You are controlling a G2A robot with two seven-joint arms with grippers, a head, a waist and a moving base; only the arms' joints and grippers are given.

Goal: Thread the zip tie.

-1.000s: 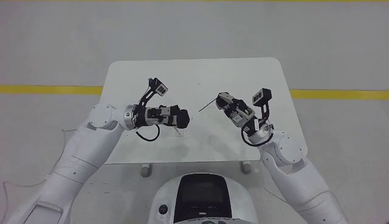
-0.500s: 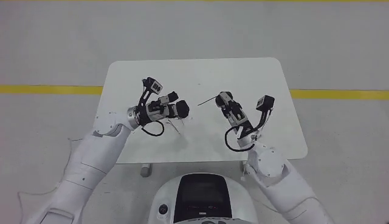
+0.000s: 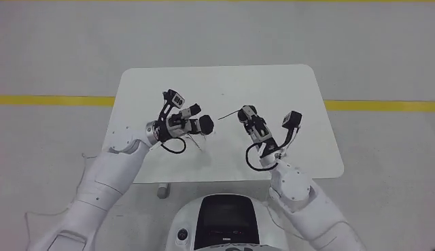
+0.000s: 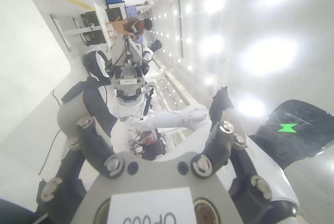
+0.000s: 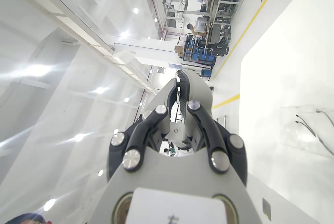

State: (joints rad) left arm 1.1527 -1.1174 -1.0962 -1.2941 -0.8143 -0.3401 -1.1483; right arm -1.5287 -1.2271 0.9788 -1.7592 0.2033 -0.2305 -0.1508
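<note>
A thin black zip tie (image 3: 228, 115) sticks out leftward from my right gripper (image 3: 246, 113), which is shut on one end of it above the middle of the white table (image 3: 272, 81). In the right wrist view the ribbed pads (image 5: 184, 89) are pressed together. My left gripper (image 3: 202, 123) is held in the air a short way left of the tie's free tip and faces it. Its fingers (image 4: 88, 102) are spread wide with nothing between them. The left wrist view looks straight at the right gripper (image 4: 127, 58).
A clear packet (image 5: 308, 123) holding spare black zip ties lies on the table below the left gripper, seen as thin lines (image 3: 196, 142) in the top view. The table's far half is bare, and floor surrounds the table.
The left gripper has swung toward the right one. The right gripper has shifted slightly left with the tie, and the gap between tie tip and left gripper has shrunk.
</note>
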